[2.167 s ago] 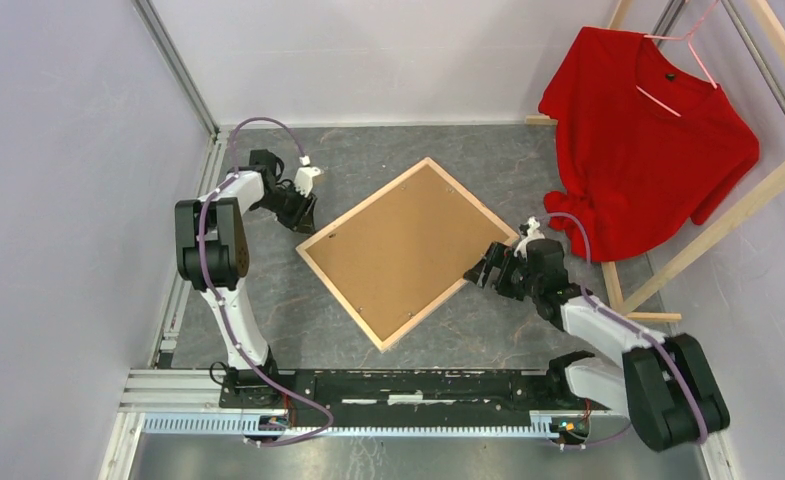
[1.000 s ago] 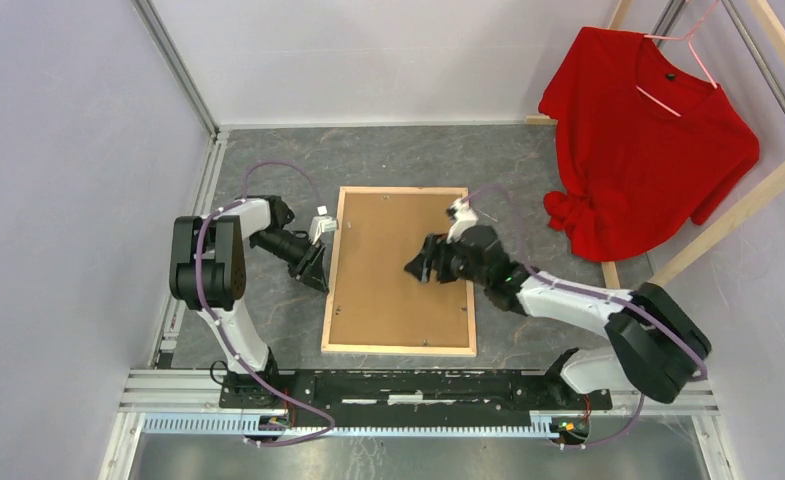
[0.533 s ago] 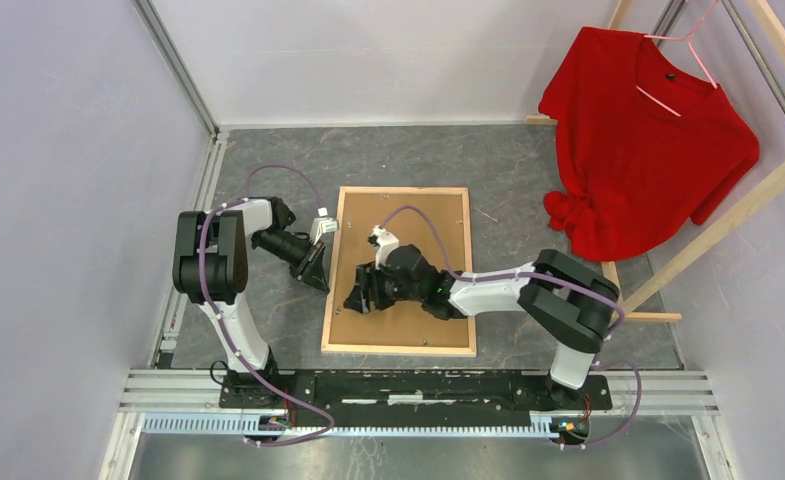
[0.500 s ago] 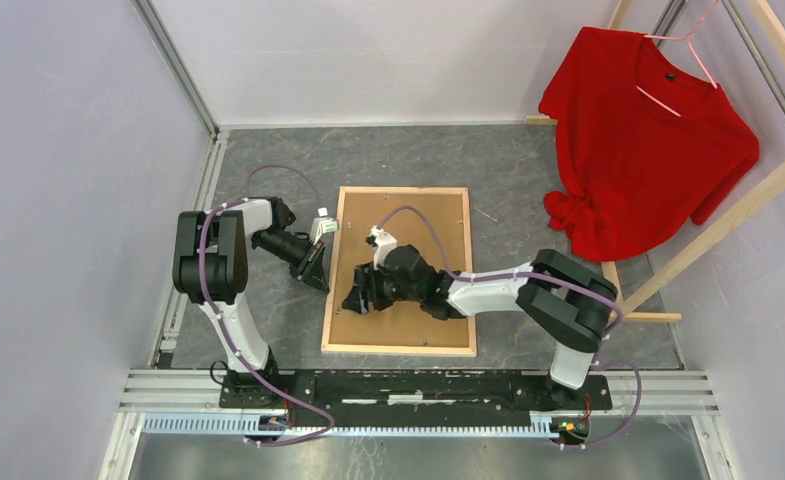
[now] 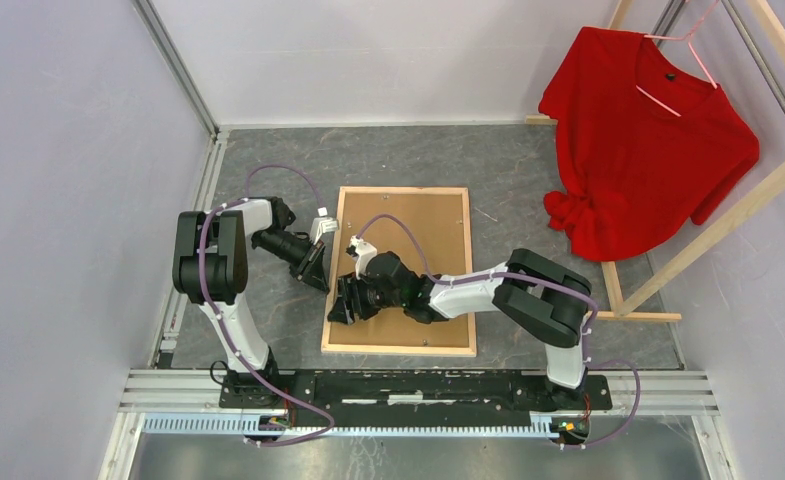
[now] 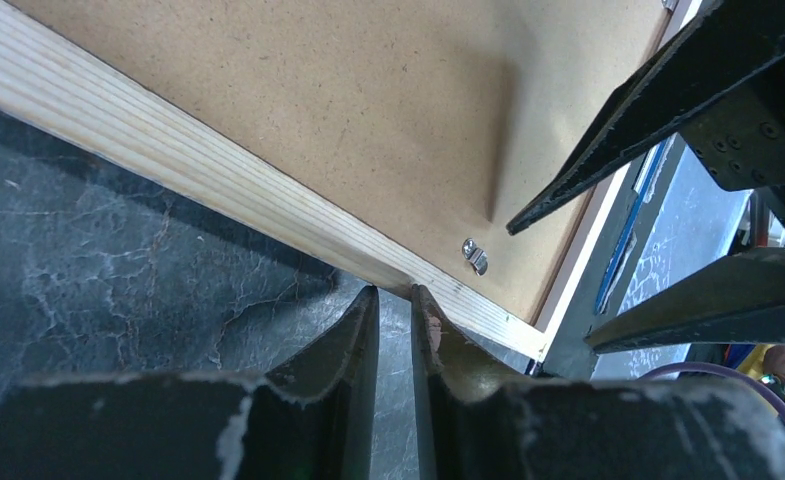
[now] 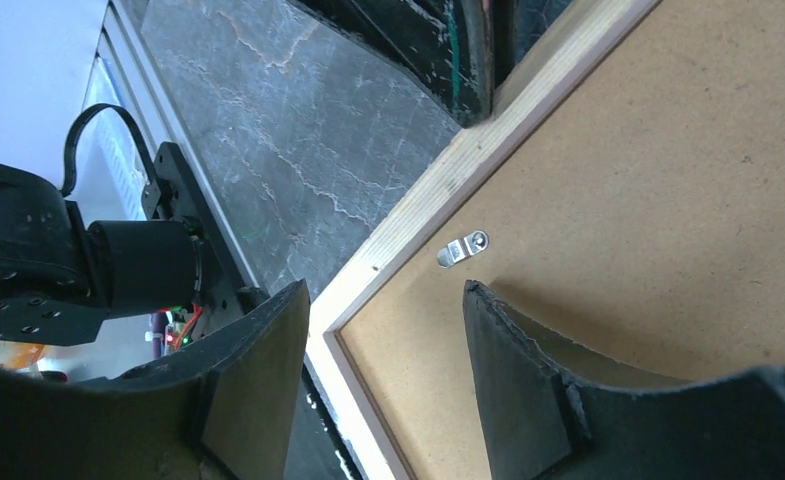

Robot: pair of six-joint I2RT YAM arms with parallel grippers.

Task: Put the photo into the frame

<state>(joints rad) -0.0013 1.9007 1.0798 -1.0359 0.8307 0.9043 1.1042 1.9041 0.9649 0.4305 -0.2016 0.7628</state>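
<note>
Top external view: frame (image 5: pixel 398 349) holds hardboard back (image 5: pixel 423 235); left claw (image 5: pixel 320 282) nearly together, right claw (image 5: pixel 340 310) apart.

Tight at the frame's (image 5: pixel 404 190) left rail
Left gripper (image 5: pixel 319 281) and right gripper (image 5: pixel 337 311) crowd it; the table's (image 5: pixel 388 155) far edge lies open; rack (image 5: pixel 728 225) and red shirt (image 5: pixel 648 150) block the far-right corner.

One frame (image 5: pixel 398 349), one shirt (image 5: pixel 648 140), one rack (image 5: pixel 728 225)
</note>
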